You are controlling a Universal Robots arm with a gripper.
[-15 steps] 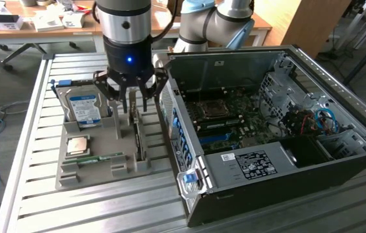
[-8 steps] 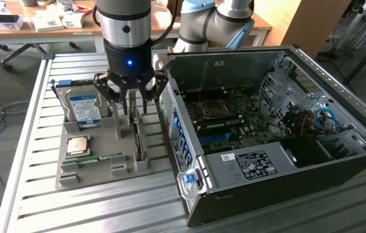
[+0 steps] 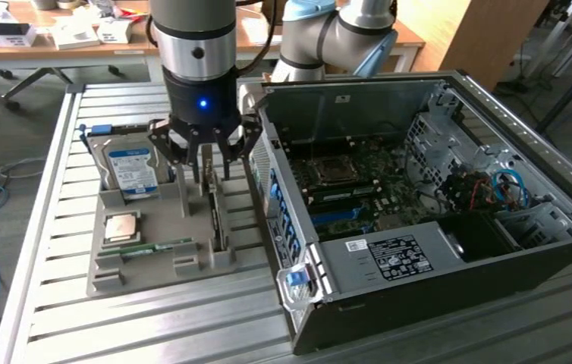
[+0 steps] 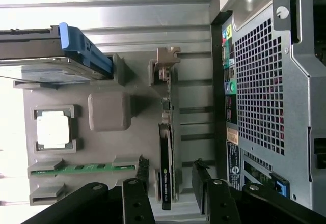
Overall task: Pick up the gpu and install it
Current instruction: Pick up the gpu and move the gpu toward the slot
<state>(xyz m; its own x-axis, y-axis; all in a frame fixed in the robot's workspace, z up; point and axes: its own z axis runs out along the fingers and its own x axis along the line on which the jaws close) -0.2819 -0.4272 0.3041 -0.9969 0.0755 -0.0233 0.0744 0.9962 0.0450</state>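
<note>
On tray [image 3: 144, 277] by the case-side edge: one gpu [image 3: 217, 220] [image 4: 167, 147], on edge in a slot. Its long axis runs along that edge, metal bracket end toward the hard drive's end. One hard drive [image 3: 130, 168], one CPU [image 3: 124, 227], one memory stick [image 3: 159, 248], one open case [image 3: 418, 250], all on one table [image 3: 114, 326]. One claw [image 3: 205, 176] [image 4: 170, 165] over the gpu, fingers spread wide either side, gripping nothing.

Computer case [image 3: 297, 193] stands close beside the gpu [image 3: 216, 216], narrowing gripper [image 3: 205, 173] room.
</note>
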